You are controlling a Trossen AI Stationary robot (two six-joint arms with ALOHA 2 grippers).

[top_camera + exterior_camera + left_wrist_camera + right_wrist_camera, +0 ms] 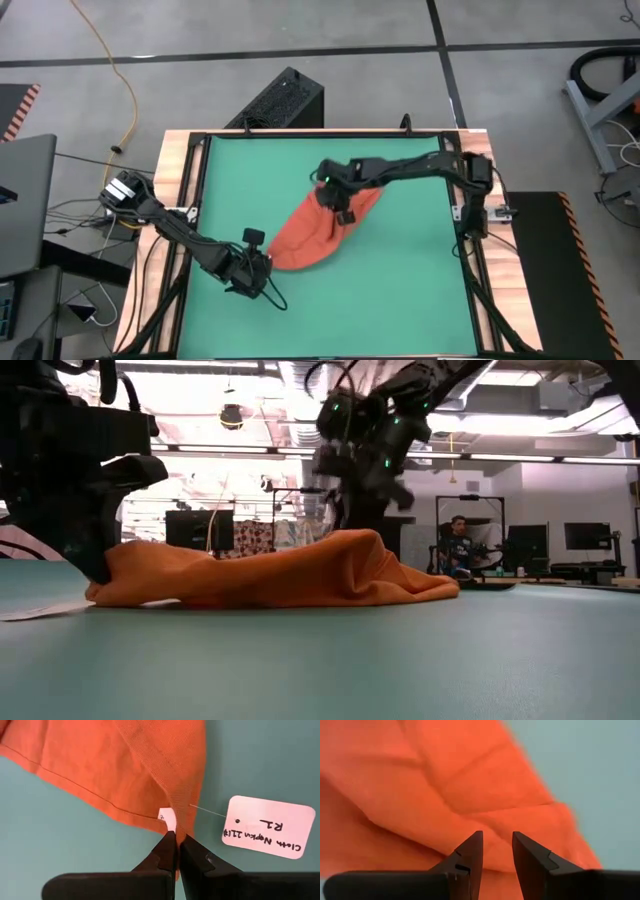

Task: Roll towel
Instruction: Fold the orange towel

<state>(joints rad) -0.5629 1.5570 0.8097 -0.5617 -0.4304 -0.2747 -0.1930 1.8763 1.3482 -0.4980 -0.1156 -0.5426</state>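
Towel [315,238] corner vanishes between left tool's [176,851] closed fingers.

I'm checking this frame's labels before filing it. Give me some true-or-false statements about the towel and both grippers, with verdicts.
1. The left gripper is shut on the towel's edge. True.
2. The right gripper has its fingers parted above the towel. True.
3. The towel lies flat and fully spread. False: it is bunched into a humped heap.
4. The paper tag is blank. False: it bears handwriting.
5. The towel rests on the green mat. True.
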